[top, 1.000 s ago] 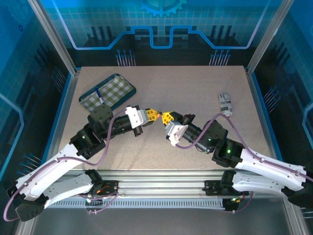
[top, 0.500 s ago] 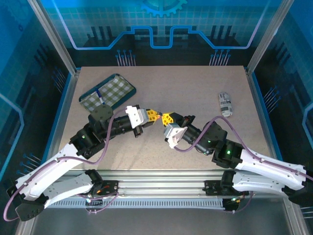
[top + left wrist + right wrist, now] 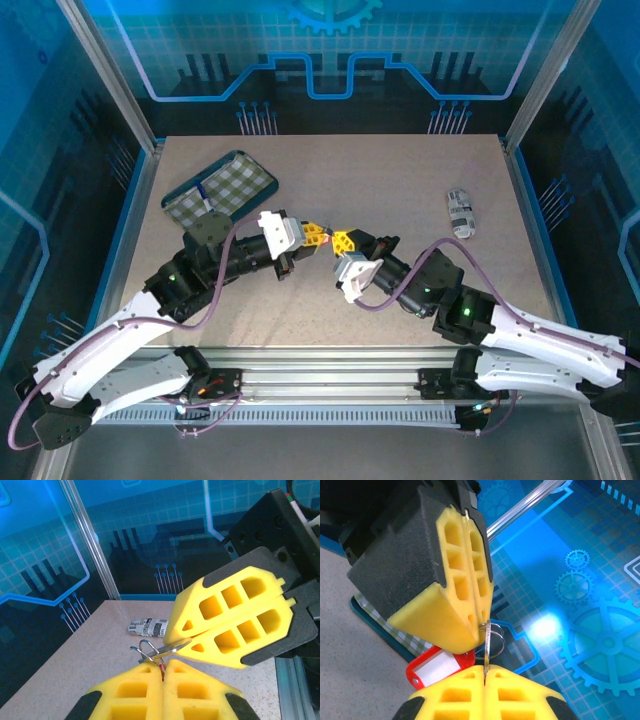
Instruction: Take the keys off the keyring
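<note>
Claws tip to tip: left claw clenched on keyring, right claw clenched on key.

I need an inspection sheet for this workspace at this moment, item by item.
Surface: beige speckled table, flat.
Job's things: red plastic-tagged metal keyring and small silver metal key, held off the table between the tools.
Clutter: teal-rimmed checked case back left; grey-and-black patterned cylinder right.
Tools: left tool shut on keyring; right tool shut on key.
Cables: purple cables along both arms, no snag seen.
Surroundings: blue printed walls, metal frame.
</note>
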Available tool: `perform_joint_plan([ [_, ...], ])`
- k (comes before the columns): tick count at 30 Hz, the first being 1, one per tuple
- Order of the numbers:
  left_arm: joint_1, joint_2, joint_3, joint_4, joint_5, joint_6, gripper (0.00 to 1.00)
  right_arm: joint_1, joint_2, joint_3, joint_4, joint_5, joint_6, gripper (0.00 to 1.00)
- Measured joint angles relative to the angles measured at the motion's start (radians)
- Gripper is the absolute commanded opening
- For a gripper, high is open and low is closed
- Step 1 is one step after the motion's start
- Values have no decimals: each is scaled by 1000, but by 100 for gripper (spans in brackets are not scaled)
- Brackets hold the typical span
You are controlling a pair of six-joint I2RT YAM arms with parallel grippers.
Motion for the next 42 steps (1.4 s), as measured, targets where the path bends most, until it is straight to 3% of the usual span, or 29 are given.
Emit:
perform_joint_plan([
  [10, 29, 11, 16, -90, 5, -62, 0, 79, 48, -55, 109, 166, -203, 0],
  [14, 35, 13, 16, -106, 6, -80, 0, 85, 53, -55, 119, 186, -188, 0],
  [19, 35, 13, 23, -76, 35, -84, 0, 65, 17, -54, 108, 122, -86, 0],
  [30, 35, 17, 25, 10, 51, -133, 18, -63, 2, -14, 88, -98, 182, 0],
  [42, 34, 26, 25, 53, 101, -157, 35, -182, -3, -14, 88, -244, 375, 0],
])
